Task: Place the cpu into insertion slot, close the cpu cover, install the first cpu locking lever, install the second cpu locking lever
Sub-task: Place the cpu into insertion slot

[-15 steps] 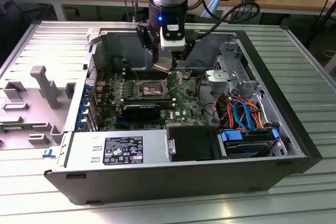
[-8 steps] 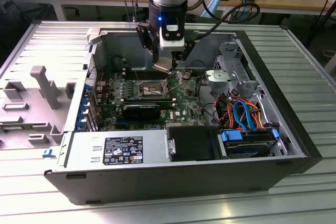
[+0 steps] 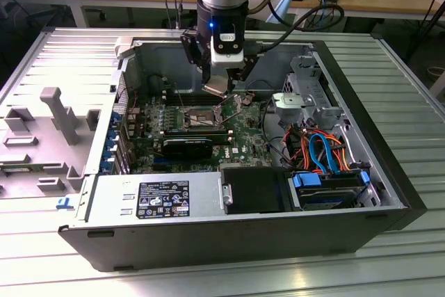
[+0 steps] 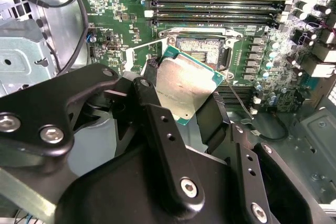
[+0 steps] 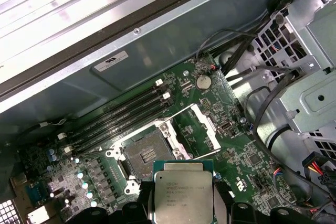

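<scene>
Gripping the cpu [image 5: 182,195] by two opposite edges, with the black gripper [image 4: 185,95] closed firmly on it, silvery top facing up and a thin green border showing around the metal. Hanging above the green motherboard [image 3: 245,135] inside the open computer case [image 3: 208,241], apparently clear of the board, judging by the exterior view. Lying just beyond the chip in both wrist views: the insertion slot [image 5: 143,153], dark, square and uncovered, so calling for a short move forward and down. Appearing turned out of line with the socket's edges in both wrist views, and possibly tipped a little rather than level. Standing open at the socket's right side in the exterior view, the cpu cover [image 5: 206,127], a thin silver frame swung back off the opening. Running past the socket, the long dark memory slots [image 5: 123,114], parallel to one of its sides. Hard to judge: the height between chip and socket. Hiding the chip's underside and, in the second wrist view, the socket's near corner. Standing out from the socket as thin metal rods: the locking levers.
</scene>
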Robot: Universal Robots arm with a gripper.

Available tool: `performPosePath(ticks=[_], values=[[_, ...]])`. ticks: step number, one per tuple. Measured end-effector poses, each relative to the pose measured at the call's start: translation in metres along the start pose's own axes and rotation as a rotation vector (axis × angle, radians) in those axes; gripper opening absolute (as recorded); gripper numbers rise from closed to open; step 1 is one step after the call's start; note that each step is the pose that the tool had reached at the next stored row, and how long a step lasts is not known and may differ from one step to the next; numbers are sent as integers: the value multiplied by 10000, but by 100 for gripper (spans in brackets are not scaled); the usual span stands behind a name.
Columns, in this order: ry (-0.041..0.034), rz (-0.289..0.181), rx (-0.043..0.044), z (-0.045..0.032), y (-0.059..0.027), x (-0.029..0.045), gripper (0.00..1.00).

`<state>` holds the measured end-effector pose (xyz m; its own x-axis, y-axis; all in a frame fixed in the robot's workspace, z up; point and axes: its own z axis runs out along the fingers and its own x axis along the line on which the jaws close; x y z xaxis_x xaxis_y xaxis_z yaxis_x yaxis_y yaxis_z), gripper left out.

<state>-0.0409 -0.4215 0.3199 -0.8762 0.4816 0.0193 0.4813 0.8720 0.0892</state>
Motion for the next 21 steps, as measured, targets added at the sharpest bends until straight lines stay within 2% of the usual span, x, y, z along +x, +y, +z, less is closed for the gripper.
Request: performPosePath(ticks=[21], values=[[-35, 388, -7, 12, -1, 0, 54]])
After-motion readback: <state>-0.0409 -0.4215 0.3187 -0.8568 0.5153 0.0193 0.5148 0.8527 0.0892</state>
